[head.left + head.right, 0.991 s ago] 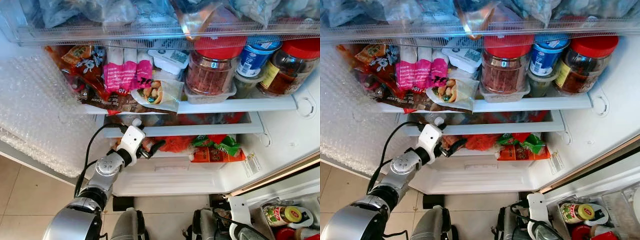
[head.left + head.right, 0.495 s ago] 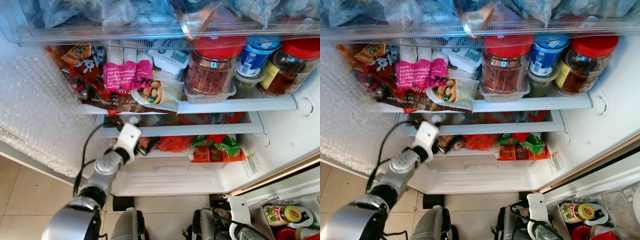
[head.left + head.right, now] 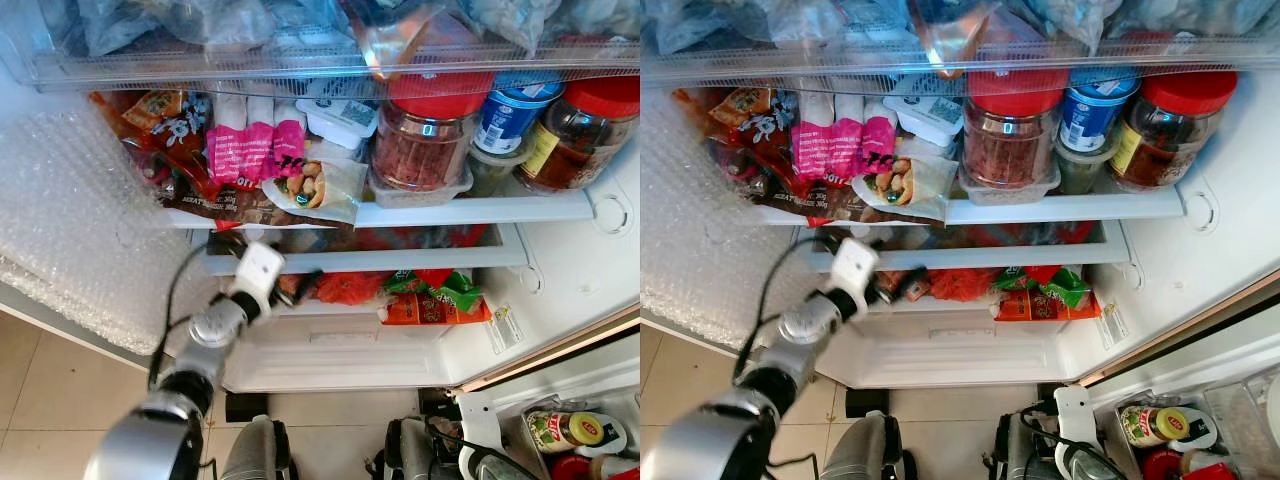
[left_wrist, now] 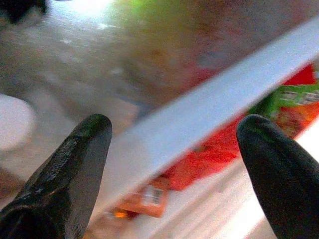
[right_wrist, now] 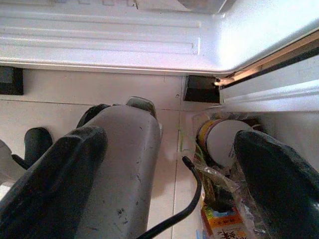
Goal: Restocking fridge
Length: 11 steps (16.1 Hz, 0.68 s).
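Care at the white front rail of the fridge's lower shelf is what this step seems to call for. The left end effector is in front of that rail toward the shelf's left end, and in the left wrist view its two black fingers stand wide apart with nothing between them. A clean finish probably means keeping the wrist low and level so the fingers clear the rail.

The likeliest task item is the flat orange and green snack packet. It lies on the lower shelf near its right end, well apart from the end effector. Its long axis runs along the shelf's front edge, left to right, and its green top corner points toward the shelf's back right.

The right end effector hangs idle near the floor, fingers spread and empty, by the open door's bin.
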{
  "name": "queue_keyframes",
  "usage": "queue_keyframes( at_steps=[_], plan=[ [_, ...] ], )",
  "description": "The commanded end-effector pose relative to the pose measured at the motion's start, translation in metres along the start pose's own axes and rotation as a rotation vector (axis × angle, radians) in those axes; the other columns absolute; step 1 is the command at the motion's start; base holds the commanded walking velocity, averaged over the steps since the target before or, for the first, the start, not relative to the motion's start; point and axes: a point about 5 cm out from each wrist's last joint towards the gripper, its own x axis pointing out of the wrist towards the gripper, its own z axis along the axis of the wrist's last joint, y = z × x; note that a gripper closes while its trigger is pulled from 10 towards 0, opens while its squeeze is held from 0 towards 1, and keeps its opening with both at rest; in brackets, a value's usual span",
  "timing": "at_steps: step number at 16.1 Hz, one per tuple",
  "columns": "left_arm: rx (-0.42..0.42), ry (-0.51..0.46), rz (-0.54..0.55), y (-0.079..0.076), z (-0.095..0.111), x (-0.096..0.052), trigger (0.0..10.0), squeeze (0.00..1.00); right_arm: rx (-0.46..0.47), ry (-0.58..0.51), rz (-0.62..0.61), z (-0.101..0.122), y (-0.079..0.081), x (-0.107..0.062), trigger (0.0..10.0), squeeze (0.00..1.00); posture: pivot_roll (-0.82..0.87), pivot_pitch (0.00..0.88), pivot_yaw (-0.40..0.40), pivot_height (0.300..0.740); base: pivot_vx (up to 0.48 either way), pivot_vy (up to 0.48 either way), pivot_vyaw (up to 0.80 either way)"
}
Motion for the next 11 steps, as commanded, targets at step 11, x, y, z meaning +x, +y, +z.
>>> queue_keyframes(
  at_steps=[11],
  plan=[
    [0.039, -0.086, 0.371, 0.001, -0.016, -0.052, 10.0, 0.00, -0.005, 0.183, -0.049, -0.040, -0.004, -0.008, 10.0, 0.00, 0.01, 0.162, 0.055, 0.642, 0.000, 0.000, 0.00]
  ],
)
